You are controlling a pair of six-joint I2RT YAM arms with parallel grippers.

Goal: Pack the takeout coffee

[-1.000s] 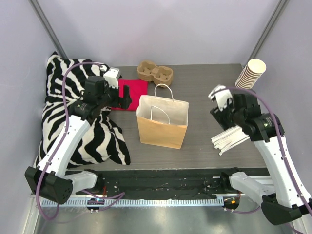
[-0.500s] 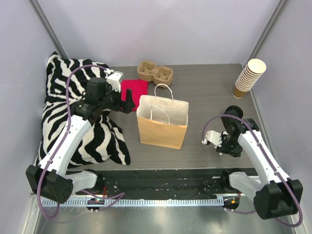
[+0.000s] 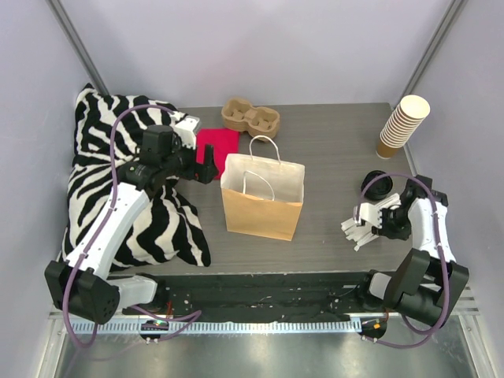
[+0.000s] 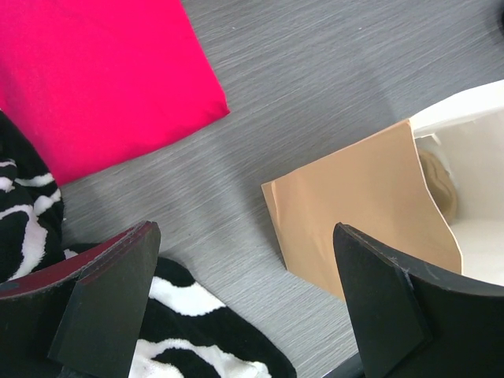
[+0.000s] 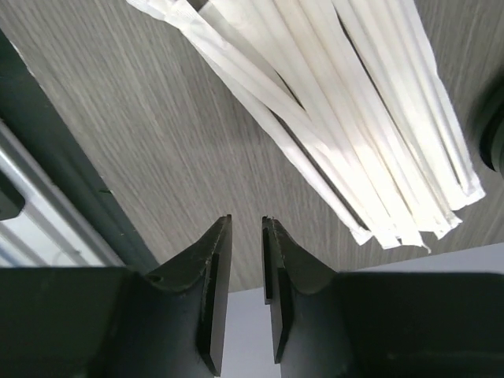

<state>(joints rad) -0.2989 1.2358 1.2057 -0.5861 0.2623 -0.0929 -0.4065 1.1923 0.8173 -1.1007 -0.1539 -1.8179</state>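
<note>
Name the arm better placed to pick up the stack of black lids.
Probably right: the stack of black lids stands close beside the right gripper, while the left gripper is beyond the paper bag.

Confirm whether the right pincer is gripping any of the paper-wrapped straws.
No: the right pincer is nearly closed with nothing between its fingers, and the paper-wrapped straws lie loose beyond its tips.

Left arm (image 3: 110, 224) stretched forward, jaws wide apart; right arm (image 3: 431, 224) folded back (wrist low), jaws nearly touching.
</note>
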